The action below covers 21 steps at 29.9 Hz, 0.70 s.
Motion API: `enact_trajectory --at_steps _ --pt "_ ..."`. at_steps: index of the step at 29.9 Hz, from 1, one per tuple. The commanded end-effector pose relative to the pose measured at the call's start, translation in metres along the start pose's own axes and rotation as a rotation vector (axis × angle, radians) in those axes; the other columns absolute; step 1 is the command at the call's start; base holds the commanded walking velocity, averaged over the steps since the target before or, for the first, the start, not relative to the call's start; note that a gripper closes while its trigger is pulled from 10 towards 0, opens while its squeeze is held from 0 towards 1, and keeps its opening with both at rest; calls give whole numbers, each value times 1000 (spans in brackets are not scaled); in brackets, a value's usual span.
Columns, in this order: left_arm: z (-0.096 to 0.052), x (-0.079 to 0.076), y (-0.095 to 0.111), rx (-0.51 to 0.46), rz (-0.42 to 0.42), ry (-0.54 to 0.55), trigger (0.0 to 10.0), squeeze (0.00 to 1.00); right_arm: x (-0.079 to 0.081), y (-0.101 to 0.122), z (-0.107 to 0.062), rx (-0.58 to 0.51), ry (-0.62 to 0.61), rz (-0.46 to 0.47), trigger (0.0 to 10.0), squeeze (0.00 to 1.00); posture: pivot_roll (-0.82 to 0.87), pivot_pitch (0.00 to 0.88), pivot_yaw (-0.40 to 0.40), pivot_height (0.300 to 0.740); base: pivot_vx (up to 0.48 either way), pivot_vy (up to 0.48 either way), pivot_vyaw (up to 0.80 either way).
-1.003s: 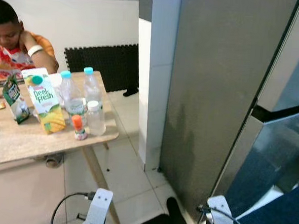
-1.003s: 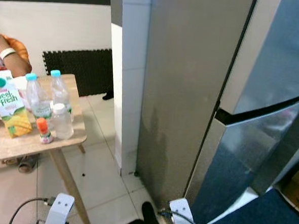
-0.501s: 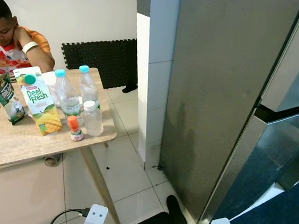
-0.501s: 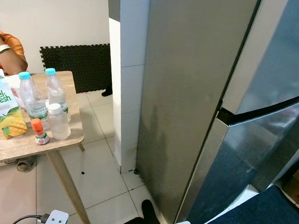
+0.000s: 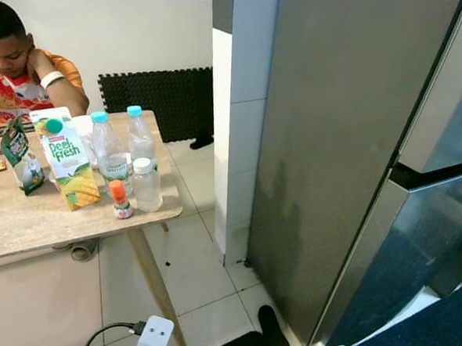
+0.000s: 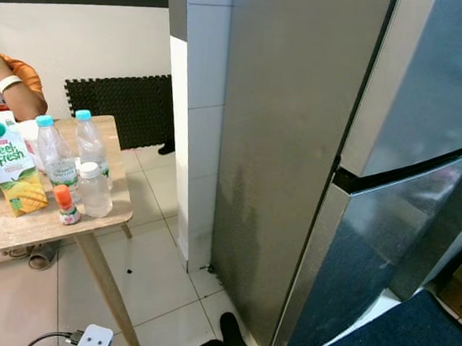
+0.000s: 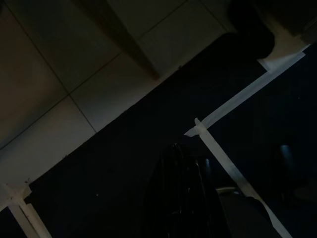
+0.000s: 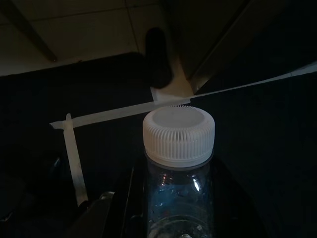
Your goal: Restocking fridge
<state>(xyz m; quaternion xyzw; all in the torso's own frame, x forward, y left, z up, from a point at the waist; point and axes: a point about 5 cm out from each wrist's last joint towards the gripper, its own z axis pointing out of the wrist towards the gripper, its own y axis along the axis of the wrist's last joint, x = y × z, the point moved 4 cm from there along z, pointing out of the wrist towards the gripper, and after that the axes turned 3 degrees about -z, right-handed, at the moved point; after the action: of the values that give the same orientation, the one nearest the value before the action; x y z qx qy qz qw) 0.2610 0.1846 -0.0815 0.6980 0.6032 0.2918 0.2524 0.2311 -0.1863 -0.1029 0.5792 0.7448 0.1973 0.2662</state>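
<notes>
The steel fridge [image 6: 390, 136] stands at the right with its upper and lower doors closed; its grey side panel [image 5: 334, 148] faces me. My right gripper [image 8: 178, 198] is shut on a clear bottle with a ribbed white cap [image 8: 179, 133], held low over a dark mat. My left gripper [image 7: 183, 188] hangs in the shade over the same mat. On the wooden table [image 5: 55, 221] at the left stand a juice carton [image 5: 68, 163], two blue-capped water bottles [image 5: 107, 146], a small white-capped bottle [image 5: 146, 185] and a tiny orange-capped bottle [image 5: 120, 200].
A person [image 5: 22, 66] sits at the table's far side, beside a green packet [image 5: 20, 156]. A white tiled pillar [image 5: 238, 126] stands between table and fridge. Black foam tiles [image 5: 157, 98] lean on the wall. A dark blue mat [image 5: 425, 342] with white tape lines lies before the fridge.
The head view has shifted a little. Both white wrists have sunk toward the lower edge of the eye views. The things on the table stay where they were.
</notes>
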Motion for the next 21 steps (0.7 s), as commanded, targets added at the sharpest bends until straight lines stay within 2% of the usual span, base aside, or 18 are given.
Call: enact_trajectory --at_steps 1,20,21 --pt "0 -2 -6 21 5 -1 10000 0 2 -4 -1 1 -2 -17 10000 0 9 50 8 740 0 0 0" --pt "2 -4 1 15 31 -6 10000 0 -1 7 1 -23 -5 -18 10000 0 3 43 -6 740 0 0 0" --pt "2 -4 0 20 29 -3 10000 0 -1 7 1 -21 -5 -16 10000 0 2 0 -3 740 0 0 0"
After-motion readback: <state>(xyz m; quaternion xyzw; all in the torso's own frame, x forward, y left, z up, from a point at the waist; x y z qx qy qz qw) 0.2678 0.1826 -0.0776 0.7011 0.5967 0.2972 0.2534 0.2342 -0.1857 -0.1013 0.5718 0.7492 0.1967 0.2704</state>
